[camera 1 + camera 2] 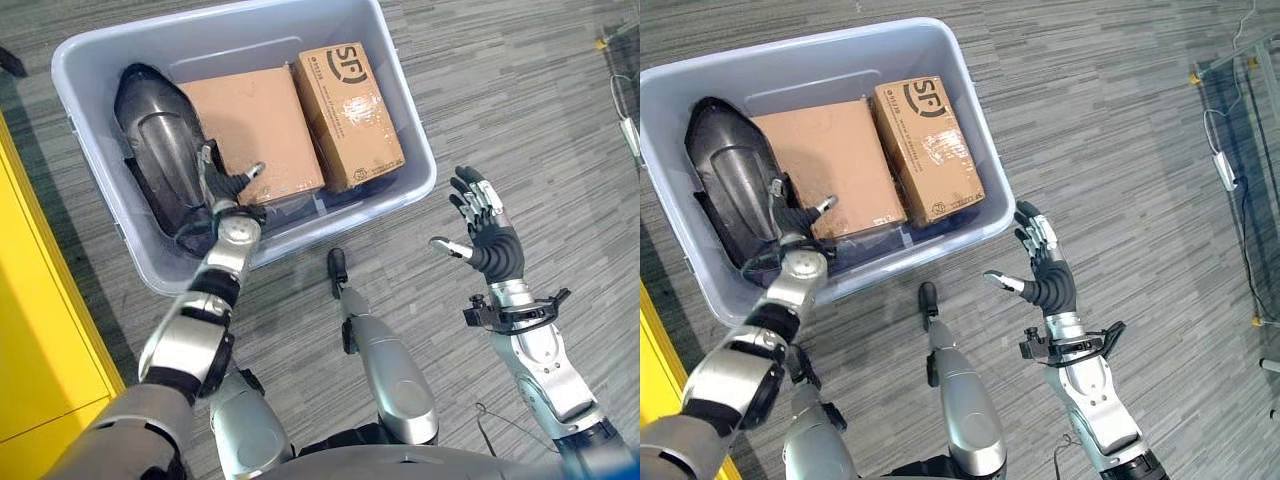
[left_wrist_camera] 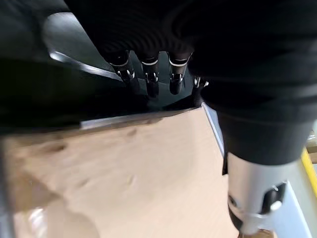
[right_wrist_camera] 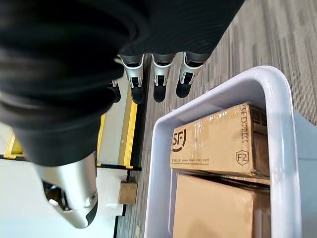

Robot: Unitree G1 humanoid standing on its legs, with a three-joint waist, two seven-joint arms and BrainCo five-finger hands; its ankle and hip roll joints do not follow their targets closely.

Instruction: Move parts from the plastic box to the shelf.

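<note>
Inside the grey plastic box [image 1: 405,120], in the upper left of the left eye view, lie three parts: a dark curved shell [image 1: 160,140] at the box's left end, a plain cardboard box [image 1: 250,130] in the middle and a printed cardboard carton [image 1: 350,115] at the right, wrapped in clear tape. The left hand [image 1: 228,185] reaches over the box's near wall, its fingers lying in the gap between the dark shell and the plain cardboard box, thumb resting on the cardboard's near corner; they look loosely straight rather than clenched, though the wrist view is too dim to be sure. The right hand [image 1: 485,230] hangs over the grey carpet [image 1: 540,110], right of the box and apart from it, fingers spread, palm empty. A yellow panel [image 1: 35,300] runs along the left edge.
</note>
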